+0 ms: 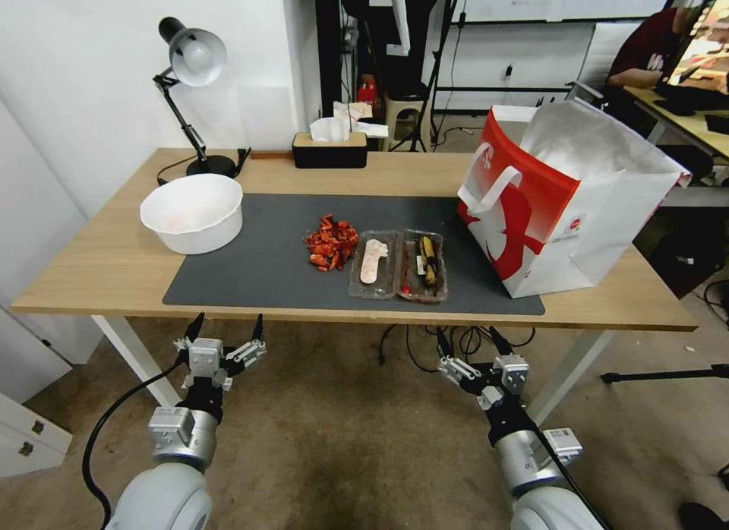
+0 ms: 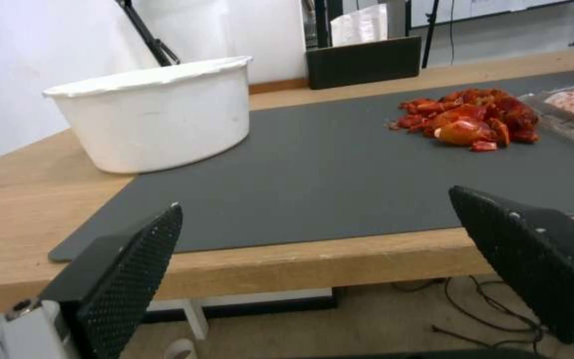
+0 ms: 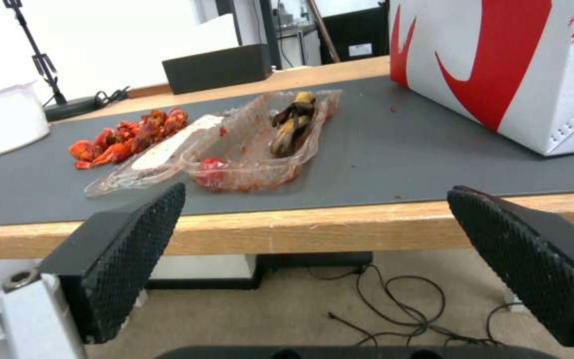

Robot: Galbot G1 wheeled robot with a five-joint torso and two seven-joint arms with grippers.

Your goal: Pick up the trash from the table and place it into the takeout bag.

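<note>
The clear plastic two-compartment tray (image 1: 398, 265) with food scraps is laid on the dark grey mat (image 1: 266, 279) beside the pile of red shell scraps (image 1: 332, 244), long axis pointing away from the robot, left of the red-and-white paper takeout bag (image 1: 562, 211). It is judged nearer the right gripper (image 1: 468, 346). Both the right and the left gripper (image 1: 226, 331) are held in front of the light-wood table (image 1: 99, 264) edge, fingers spread, nothing grasped.

We're in a lab or office: tripods (image 1: 425, 97), loose floor cables (image 1: 425, 340), a whiteboard (image 1: 547, 2), a monitor (image 1: 702, 52)
</note>
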